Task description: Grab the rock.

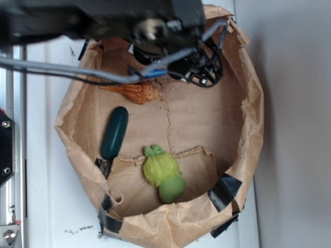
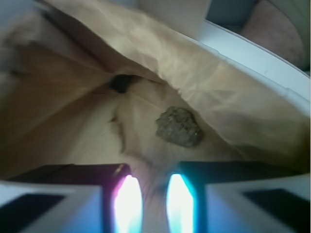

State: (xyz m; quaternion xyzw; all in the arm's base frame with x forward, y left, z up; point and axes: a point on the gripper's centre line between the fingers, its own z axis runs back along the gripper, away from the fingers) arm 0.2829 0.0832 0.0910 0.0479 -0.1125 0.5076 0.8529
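The gripper is seen in the wrist view with its two fingertips parted by a narrow gap and nothing between them; the jaws stand open and empty. The rock lies ahead of the fingertips and slightly to the right of the gap, resting on the brown paper floor close to where the paper wall of the tray rises; it is apart from the fingers, not touching them. In the exterior view the rock is hidden beneath the arm and its cables, which cover the upper edge of the paper tray. The orange seashell lies just beside the arm near that upper edge, the dark green oblong lies along the left side, and the green plush toy sits toward the lower edge; all three are well apart from the gripper's line of approach as far as can be told. Assessment: the step in hand is alignment and descent onto the rock. Risks noted: the present gap appears narrower than the rock, so a descent without widening could land a fingertip on top and push it away; the offset to the right could cause a one-sided strike; the nearby crumpled wall could catch a finger, or be pinched together with the rock
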